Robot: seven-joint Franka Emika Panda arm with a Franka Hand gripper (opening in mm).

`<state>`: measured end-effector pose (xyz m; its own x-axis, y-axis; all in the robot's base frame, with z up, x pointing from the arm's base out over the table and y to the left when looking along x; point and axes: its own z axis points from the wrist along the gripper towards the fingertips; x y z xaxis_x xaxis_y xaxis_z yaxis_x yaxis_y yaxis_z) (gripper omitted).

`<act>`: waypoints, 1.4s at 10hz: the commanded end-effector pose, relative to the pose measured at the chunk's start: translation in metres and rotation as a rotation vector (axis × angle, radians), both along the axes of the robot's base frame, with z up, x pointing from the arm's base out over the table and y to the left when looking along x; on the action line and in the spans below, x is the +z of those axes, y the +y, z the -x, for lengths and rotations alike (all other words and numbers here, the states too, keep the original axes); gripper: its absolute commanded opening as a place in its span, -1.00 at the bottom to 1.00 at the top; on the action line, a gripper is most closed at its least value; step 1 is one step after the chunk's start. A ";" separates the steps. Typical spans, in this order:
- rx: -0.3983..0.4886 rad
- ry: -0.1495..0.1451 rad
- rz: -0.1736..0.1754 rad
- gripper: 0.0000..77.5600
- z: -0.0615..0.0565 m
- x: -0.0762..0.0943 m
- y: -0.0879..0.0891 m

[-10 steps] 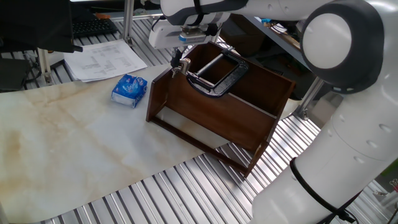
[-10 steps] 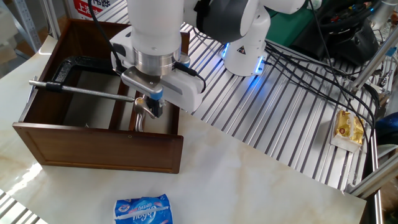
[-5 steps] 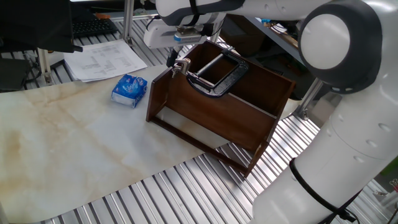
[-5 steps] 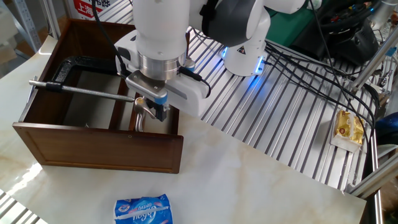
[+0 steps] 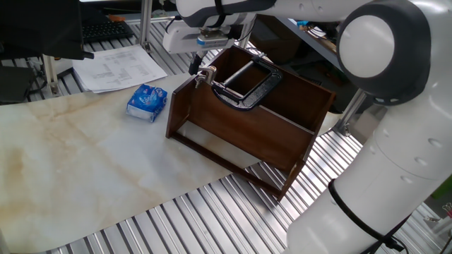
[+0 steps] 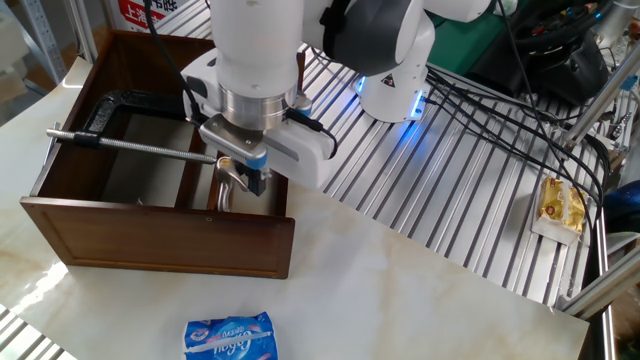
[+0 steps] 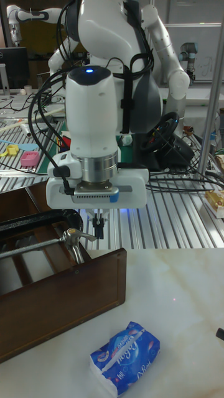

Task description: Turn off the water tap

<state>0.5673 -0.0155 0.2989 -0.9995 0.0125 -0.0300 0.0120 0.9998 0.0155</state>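
The water tap (image 6: 226,186) is a small silver fixture with a short lever, held at the screw end of a black C-clamp (image 6: 118,104) that lies across a dark wooden box (image 6: 160,240). It also shows at the box's near corner (image 5: 204,74) and beside the box wall (image 7: 73,240). My gripper (image 6: 256,180) hangs just beside and slightly above the tap (image 7: 98,227), its fingers close together with nothing between them. The lever's tip points toward the fingers. From one fixed view the gripper (image 5: 202,62) sits right over the tap.
A blue tissue packet (image 5: 147,101) lies on the marble board in front of the box. Papers (image 5: 116,67) lie at the far edge. A yellow packet (image 6: 560,208) rests on the slatted table. Cables (image 6: 480,110) run behind the arm.
Over the last second the gripper has shifted a little sideways off the tap. In the last half second almost nothing moved.
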 end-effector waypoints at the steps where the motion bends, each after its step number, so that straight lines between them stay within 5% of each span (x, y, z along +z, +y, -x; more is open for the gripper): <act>1: -0.001 -0.004 0.001 -1.00 -0.003 0.002 -0.001; 14: 0.014 -0.003 0.004 -1.00 -0.013 0.000 -0.014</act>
<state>0.5789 -0.0264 0.2982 -0.9996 -0.0004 -0.0290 -0.0008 0.9999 0.0129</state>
